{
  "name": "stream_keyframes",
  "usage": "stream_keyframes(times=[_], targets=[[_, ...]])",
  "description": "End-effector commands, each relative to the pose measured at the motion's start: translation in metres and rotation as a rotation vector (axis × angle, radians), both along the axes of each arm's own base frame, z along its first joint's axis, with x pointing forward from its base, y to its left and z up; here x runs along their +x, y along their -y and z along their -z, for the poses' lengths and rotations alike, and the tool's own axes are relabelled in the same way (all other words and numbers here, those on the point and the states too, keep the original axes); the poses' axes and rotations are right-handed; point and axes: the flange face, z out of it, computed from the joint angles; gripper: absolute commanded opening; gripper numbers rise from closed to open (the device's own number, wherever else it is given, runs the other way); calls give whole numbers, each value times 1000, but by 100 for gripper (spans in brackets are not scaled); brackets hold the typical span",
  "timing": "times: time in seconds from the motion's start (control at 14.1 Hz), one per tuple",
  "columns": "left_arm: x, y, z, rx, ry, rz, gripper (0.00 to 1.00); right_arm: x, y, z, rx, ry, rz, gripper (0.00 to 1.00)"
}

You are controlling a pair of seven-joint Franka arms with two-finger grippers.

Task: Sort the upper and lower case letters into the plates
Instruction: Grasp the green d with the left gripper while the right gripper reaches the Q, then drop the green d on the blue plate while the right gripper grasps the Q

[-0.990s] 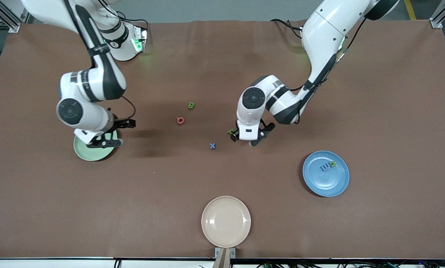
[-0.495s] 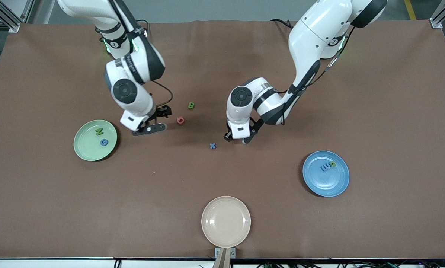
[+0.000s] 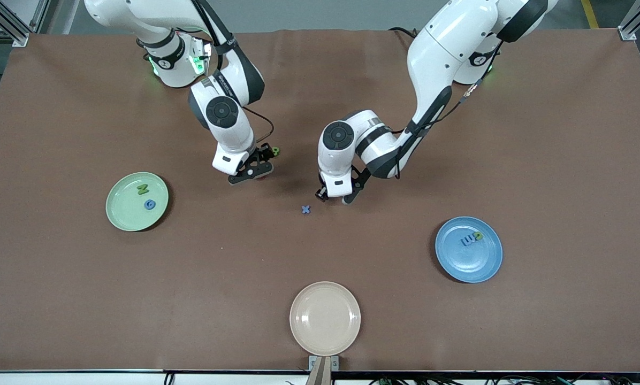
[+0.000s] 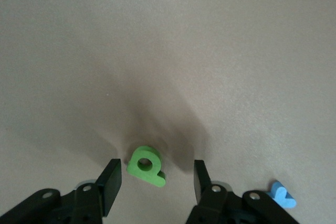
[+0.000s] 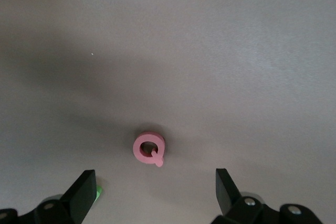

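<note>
A green p (image 4: 143, 163) lies flat on the table between the fingers of my left gripper (image 4: 156, 177), which is open with a gap on each side of the letter. A blue x (image 3: 305, 209) lies close by, nearer the front camera. My right gripper (image 5: 156, 182) hangs wide open over a red Q (image 5: 148, 149). A green B (image 3: 275, 151) peeks out beside that gripper (image 3: 256, 163). The mint plate (image 3: 122, 214) holds a green N (image 3: 143, 189) and a blue G (image 3: 149, 204). The blue plate (image 3: 472, 264) holds a blue m (image 3: 466, 240) and a green letter (image 3: 478, 236).
A cream-beige plate (image 3: 325, 318) sits at the table's edge nearest the front camera. Both arms reach in over the middle of the brown table, their grippers a short way apart.
My right arm swung from over the mint plate to over the red Q, leaving N and G in that plate. My left gripper shifted slightly and narrowed around the green p.
</note>
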Motion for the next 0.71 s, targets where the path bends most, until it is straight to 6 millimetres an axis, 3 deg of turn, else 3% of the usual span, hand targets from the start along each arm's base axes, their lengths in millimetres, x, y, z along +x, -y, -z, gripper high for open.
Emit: stream_keyframes(times=[0.0,0.21,0.42,0.57,0.64], targets=[[0,2,3,16,11,-15,62,-3,-2,8,1,6,-16,100],[0,-1,10,22,0,-22,52,-1,-1,28,-4,19,-82,100],[3,-2,14,20,-6,-54,24,-2,-2,42,-4,29,-104,99],[5,-3,13,20,-4,-56,0,-4,-2,47,-6,29,-106,90],[7,-4,10,20,3,-54,0,-4,-3,49,-8,26,-108,86]])
